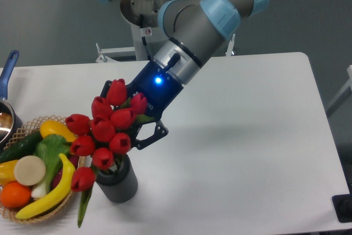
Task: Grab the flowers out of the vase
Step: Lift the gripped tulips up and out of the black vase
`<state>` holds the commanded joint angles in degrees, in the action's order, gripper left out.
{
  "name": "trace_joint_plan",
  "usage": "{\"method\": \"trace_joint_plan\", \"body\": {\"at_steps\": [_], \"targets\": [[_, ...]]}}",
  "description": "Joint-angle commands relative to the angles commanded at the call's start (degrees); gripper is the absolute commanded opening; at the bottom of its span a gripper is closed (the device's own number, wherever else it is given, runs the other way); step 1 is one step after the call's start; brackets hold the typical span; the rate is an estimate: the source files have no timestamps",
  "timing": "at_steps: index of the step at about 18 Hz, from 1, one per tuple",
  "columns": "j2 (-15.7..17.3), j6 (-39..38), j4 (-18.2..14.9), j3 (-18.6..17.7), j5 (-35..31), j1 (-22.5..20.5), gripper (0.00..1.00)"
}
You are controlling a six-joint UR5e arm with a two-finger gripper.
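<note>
The flowers (103,129), a bunch of red closed tulip buds on green stems, stand in the vase (119,184), a small dark grey ribbed pot near the table's front left. My gripper (122,118) reaches down from the upper right, right behind the bunch. One dark finger (152,134) shows to the right of the buds and a dark part shows at the bunch's upper left (105,87), so the jaws stand spread on either side. The fingertips are hidden behind the buds. A green leaf (84,206) hangs down left of the vase.
A wicker basket (26,126) with a banana, an orange, a cucumber and other produce stands just left of the vase. A blue-handled saucepan (7,72) sits at the left edge. The white table (247,147) stretches to the right.
</note>
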<state>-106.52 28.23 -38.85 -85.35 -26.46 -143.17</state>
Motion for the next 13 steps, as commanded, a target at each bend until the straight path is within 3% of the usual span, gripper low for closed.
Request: {"method": "trace_joint_plan", "body": {"at_steps": [6, 13], "targets": [[0.0, -1.0, 0.0, 1.5, 1.1, -3.0, 0.51], [-0.1, 1.9, 0.0, 2.5, 0.9, -11.5, 0.51]]}}
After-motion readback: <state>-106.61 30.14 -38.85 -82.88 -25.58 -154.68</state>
